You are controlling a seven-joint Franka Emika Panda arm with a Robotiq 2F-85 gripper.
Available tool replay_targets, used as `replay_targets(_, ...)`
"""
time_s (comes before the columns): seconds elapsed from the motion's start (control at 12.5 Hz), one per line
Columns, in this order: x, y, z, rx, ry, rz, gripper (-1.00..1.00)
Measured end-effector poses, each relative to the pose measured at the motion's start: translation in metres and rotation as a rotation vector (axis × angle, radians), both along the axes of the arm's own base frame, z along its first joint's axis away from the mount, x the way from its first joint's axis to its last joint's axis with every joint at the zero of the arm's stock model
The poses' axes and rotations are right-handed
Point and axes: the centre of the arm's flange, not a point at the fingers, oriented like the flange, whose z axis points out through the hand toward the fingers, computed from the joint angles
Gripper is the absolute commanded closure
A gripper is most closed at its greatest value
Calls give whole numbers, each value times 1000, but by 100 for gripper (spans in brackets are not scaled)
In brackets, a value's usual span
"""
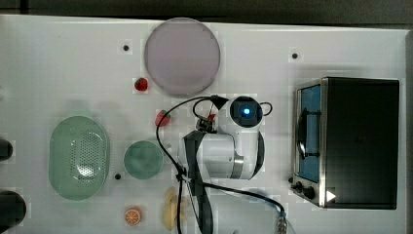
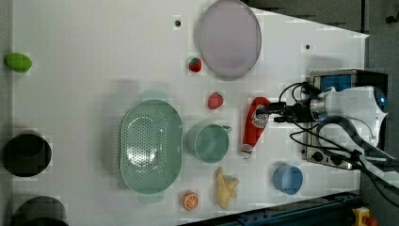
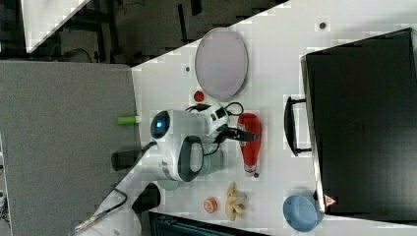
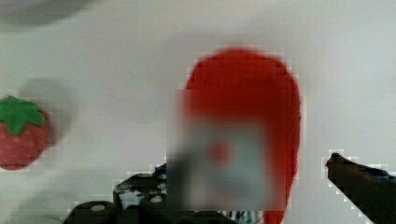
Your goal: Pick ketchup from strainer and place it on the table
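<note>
Item: bottle (image 2: pixel 254 126), red squeeze type, white cap. We find it lying flat on the desk (image 2: pixel 94 56), outside the basket (image 2: pixel 150 146), directly under the jaws, its fat base end between them. In the wrist view the jaws stand parted either side of the red body (image 4: pixel 243 116), gripping nothing. We judge it light, soft-walled, somewhat slick; hold best across the label, gently. Cup (image 2: pixel 208 142) just beside the jaws; strawberry (image 2: pixel 215 100) near; basket well apart.
</note>
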Motion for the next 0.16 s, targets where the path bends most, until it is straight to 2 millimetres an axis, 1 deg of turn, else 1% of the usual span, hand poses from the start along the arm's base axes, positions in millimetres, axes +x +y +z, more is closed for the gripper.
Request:
replay_targets(0.08, 7, 0, 19, -16, -29, 5, -100)
replay_targets(0.16, 17, 0, 46, -34, -52, 10, -100)
